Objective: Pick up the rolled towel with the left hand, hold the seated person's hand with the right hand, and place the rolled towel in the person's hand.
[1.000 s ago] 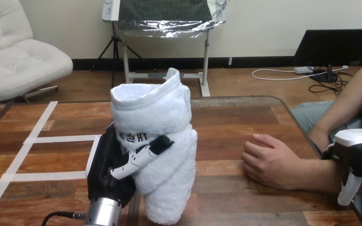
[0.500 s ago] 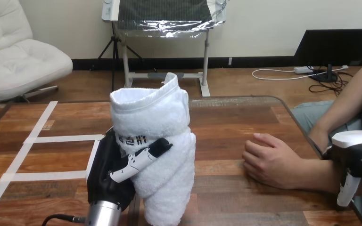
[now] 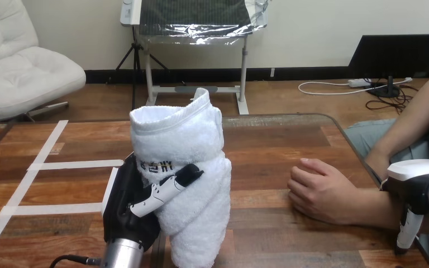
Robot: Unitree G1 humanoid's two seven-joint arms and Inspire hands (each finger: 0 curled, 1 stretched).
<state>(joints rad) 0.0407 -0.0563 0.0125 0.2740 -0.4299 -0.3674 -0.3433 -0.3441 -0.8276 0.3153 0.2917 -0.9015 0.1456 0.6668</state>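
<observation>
Clasping printed rolled towel (image 3: 183,139) — left hand (image 3: 127,207)

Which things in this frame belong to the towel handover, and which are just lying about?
Part of the job:
rolled towel, upright, gripped by the left hand
the person's hand, resting on the table
right hand, beside the person's wrist

Just lying about:
white tape strips, stuck to the table's left part

Wooden table (image 3: 282,146); white tape strips (image 3: 72,164) on view's left part.
</observation>
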